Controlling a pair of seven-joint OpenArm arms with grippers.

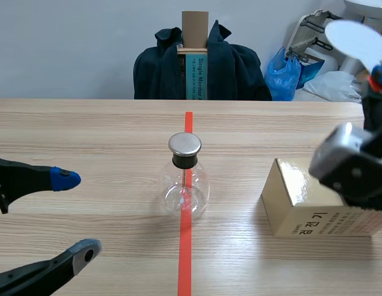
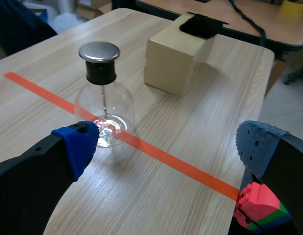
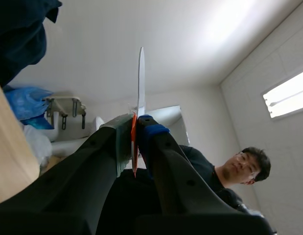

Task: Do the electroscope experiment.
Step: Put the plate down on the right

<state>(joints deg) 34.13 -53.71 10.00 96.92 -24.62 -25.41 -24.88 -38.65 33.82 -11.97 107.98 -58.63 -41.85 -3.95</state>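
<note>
Pointing upward, white disc (image 3: 141, 78) clamped edge-on in right gripper (image 3: 134, 129); left gripper (image 2: 167, 142) spread apart.

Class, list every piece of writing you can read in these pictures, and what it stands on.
"Single Monitor": dark letters down the teal package behind the table; the rest is too small to read.
Dark print on the front of the tan box: too blurred to read.

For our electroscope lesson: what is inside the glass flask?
A thin rod hangs down inside the glass flask from the black stopper under the metal cap. Its lower end is lost in glare, so any leaves cannot be made out. The stopper hides its top.
</note>
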